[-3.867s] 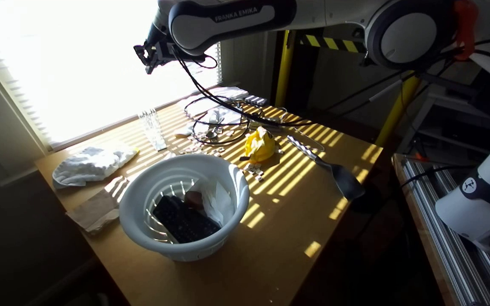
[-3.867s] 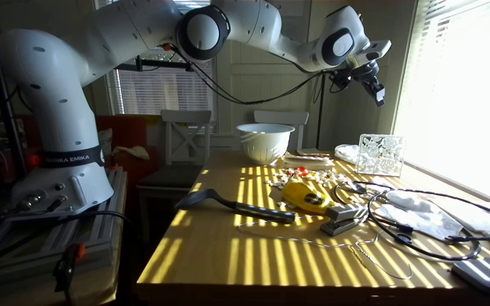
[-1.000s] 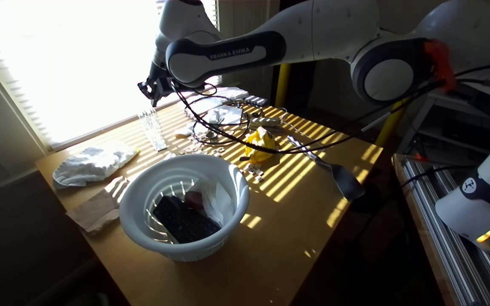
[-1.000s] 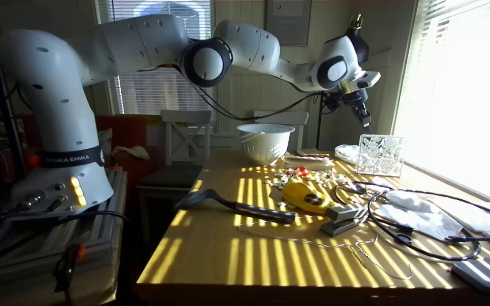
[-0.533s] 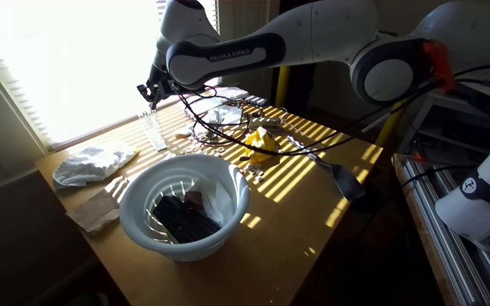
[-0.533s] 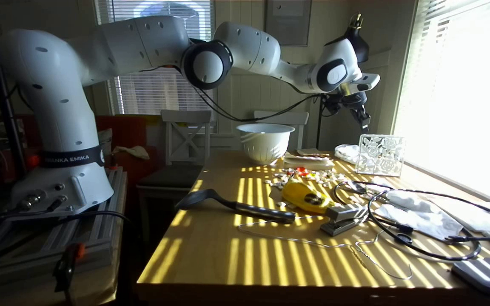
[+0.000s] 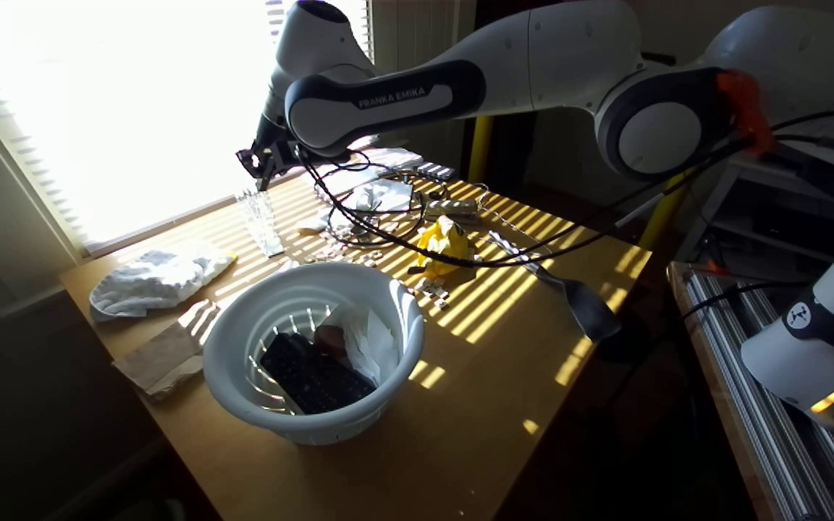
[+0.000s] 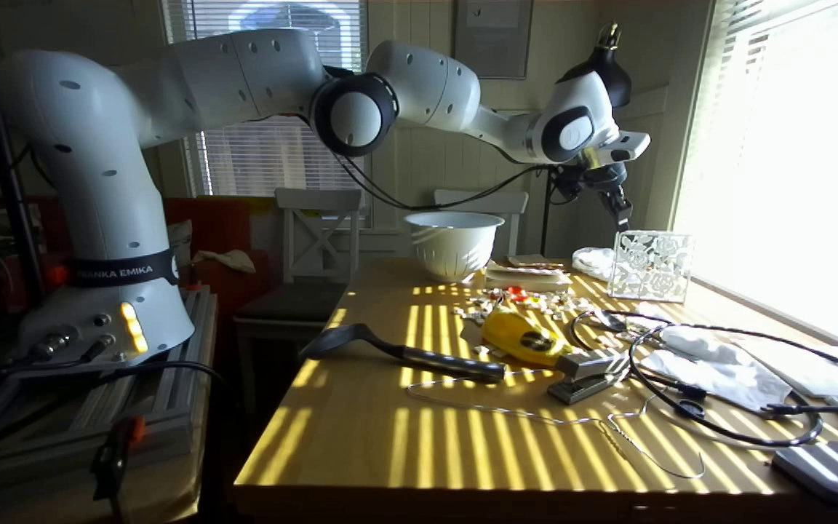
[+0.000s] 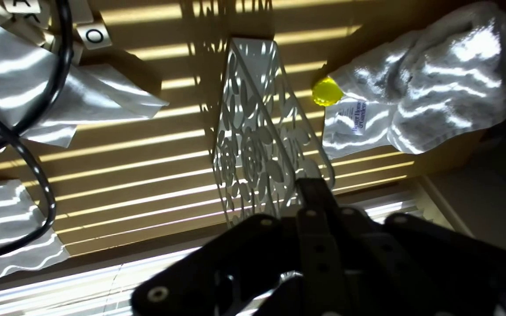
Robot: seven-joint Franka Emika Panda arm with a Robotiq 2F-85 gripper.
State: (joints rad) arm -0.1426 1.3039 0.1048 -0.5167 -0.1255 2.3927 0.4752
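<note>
Standing on the tabletop (image 8: 361,451) is one white napkin holder (image 8: 650,266) with two lacy rose-patterned panels, clenched fingers (image 9: 316,195) beside its top edge; also one bowl (image 8: 452,251), one stapler (image 8: 592,364).

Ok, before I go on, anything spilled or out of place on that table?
Letter tiles lie scattered beside the yellow item, as if spilled. The dark spatula looks odd too: its blade seems to stick out beyond the table. The white openwork holder by the pincer stands upright.
</note>
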